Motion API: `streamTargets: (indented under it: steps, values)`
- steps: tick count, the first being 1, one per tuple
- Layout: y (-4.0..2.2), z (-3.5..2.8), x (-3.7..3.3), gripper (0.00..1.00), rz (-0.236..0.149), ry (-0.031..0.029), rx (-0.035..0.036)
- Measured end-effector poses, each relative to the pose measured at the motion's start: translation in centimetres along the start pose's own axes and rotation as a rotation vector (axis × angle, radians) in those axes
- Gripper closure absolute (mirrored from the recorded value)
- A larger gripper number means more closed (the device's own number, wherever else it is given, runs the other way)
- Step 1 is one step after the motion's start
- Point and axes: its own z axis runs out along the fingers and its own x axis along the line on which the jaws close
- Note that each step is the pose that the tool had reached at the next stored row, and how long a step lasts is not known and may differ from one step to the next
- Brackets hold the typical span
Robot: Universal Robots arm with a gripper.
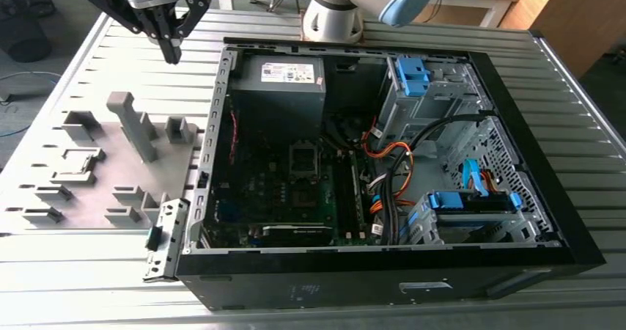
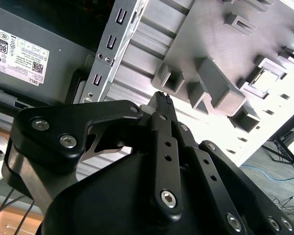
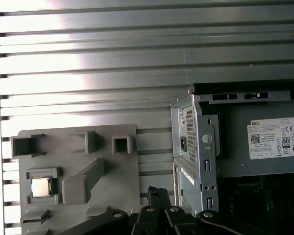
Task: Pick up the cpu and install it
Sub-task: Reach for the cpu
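The arm (image 1: pixel 338 11) is cut off at the upper edge of the exterior view. The socket area on the motherboard (image 1: pixel 284 191) is dark and hard to read there.

An open computer case (image 1: pixel 372 271) lies on the slatted metal counter (image 1: pixel 117 271). It holds a power supply (image 1: pixel 278 81), the motherboard, bundled cables (image 1: pixel 391 154) and blue drive brackets (image 1: pixel 411 73).

Beside it, toward the counter's edge on the exterior view's left, lies a grey fixture plate (image 1: pixel 108 150) with blocks and pockets. In the first wrist view the cpu (image 3: pixel 40 186) sits flat in a square pocket of that plate, silvery top up.

The fingers (image 1: pixel 173 50) hang above the counter near the case's far corner. Their tips seem pressed together, with nothing held between them. The cpu lies well apart from them, across the plate, with a long grey block (image 3: pixel 85 177) between.
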Motion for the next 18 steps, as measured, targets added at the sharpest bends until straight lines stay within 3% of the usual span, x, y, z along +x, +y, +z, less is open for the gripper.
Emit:
streamTargets:
  steps: [5,18]
  values:
    - [-0.03,0.04,0.33,0.89,0.0,0.0,0.0001]
    - [-0.2,0.41,2.35,0.89,0.0,0.0,0.0]
